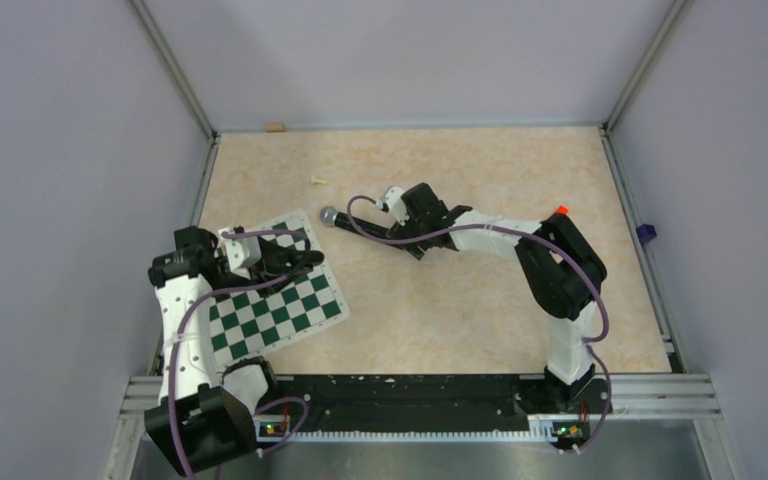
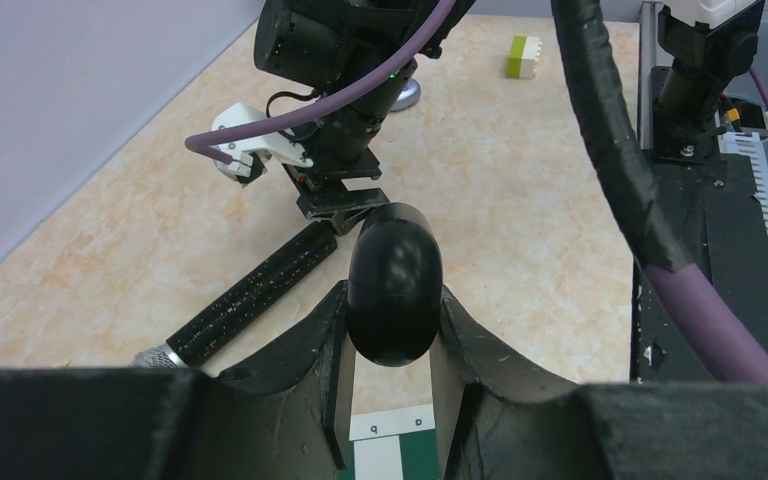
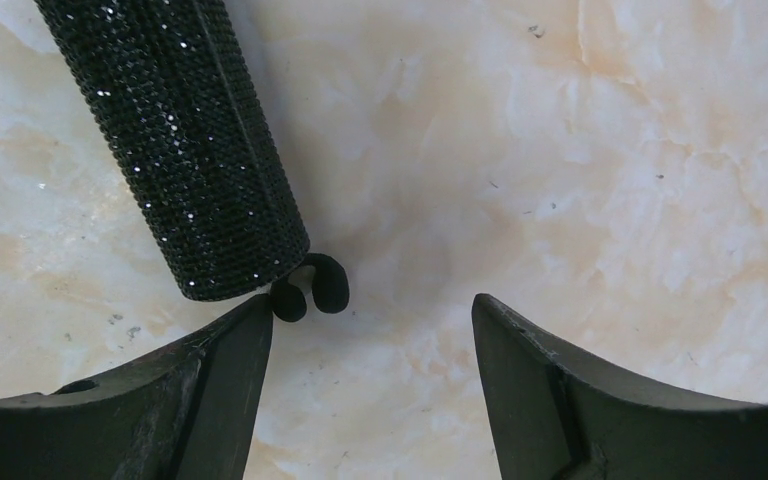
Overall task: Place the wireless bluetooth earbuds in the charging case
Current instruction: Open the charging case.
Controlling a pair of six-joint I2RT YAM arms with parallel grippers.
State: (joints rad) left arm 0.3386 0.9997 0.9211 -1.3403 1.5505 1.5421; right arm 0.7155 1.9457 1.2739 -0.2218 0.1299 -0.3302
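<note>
Charging case (image 2: 395, 270) clenched in left claw (image 2: 392, 295), lower end hidden | right claw (image 3: 370, 305) released beside microphone (image 3: 175, 140)

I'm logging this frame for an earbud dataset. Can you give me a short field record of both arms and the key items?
left end effector: shut on a black rounded case, above the chessboard
right end effector: open, low over the table
ahead of its fingers: small black hooked piece, possibly an earbud, at the end of the glitter microphone handle
case: no opening visible
</note>
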